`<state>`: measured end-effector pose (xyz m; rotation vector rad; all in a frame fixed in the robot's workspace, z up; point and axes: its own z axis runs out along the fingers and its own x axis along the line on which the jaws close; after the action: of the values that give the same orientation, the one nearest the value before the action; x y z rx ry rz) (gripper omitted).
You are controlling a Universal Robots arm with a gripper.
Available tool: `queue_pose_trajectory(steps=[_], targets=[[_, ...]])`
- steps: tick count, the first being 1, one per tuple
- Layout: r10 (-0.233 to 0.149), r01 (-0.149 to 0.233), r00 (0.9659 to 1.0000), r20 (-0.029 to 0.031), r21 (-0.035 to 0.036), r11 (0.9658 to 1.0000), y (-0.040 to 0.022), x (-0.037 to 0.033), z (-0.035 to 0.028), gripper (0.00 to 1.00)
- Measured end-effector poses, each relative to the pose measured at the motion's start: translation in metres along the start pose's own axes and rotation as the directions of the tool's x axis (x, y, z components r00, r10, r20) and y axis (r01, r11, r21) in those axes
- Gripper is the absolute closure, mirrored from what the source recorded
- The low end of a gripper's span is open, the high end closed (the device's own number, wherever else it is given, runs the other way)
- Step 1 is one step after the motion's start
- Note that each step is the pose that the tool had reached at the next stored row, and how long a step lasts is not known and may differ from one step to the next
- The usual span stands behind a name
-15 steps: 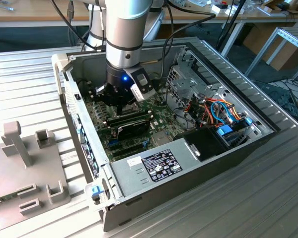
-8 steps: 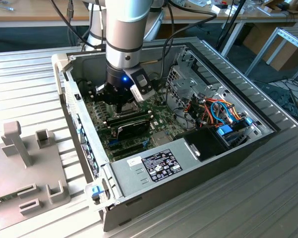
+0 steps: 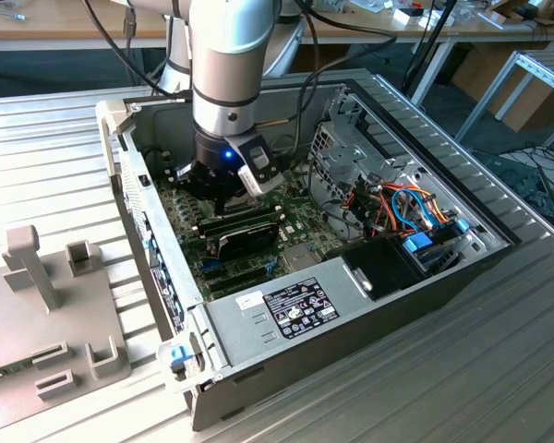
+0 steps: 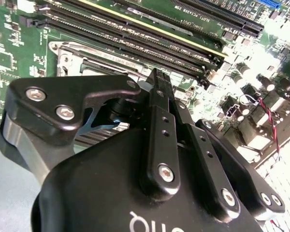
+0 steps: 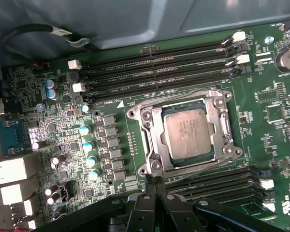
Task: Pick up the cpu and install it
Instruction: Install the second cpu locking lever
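The cpu [image 5: 188, 133] sits flat inside the metal socket frame [image 5: 152, 140] on the green board [image 5: 63, 145]. The hand [image 5: 154, 181], at 6 o'clock from it, looks clenched and empty. The chip is likely light, stiff, breakable; hold its edges.

**Count inside the open case**

One cpu [image 5: 188, 134] sits in one socket frame [image 5: 150, 140] on one motherboard [image 5: 48, 140]. Four memory slots [image 5: 159, 72] run along one side of the frame. One gripper [image 5: 154, 182] and one computer case [image 3: 369, 323] are present.
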<state>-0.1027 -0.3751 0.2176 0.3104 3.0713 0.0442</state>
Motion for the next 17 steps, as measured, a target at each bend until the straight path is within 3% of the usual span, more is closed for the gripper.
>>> queue_pose_trajectory(steps=[7,17], targets=[[-0.001,0.001,0.9999,0.0137,-0.0028,1.0,-0.0014,0.0054,0.0081,0.89],[-0.001,0.001,0.9996,0.0265,-0.0058,1.0,-0.0021,0.0084,0.0141,0.89]])
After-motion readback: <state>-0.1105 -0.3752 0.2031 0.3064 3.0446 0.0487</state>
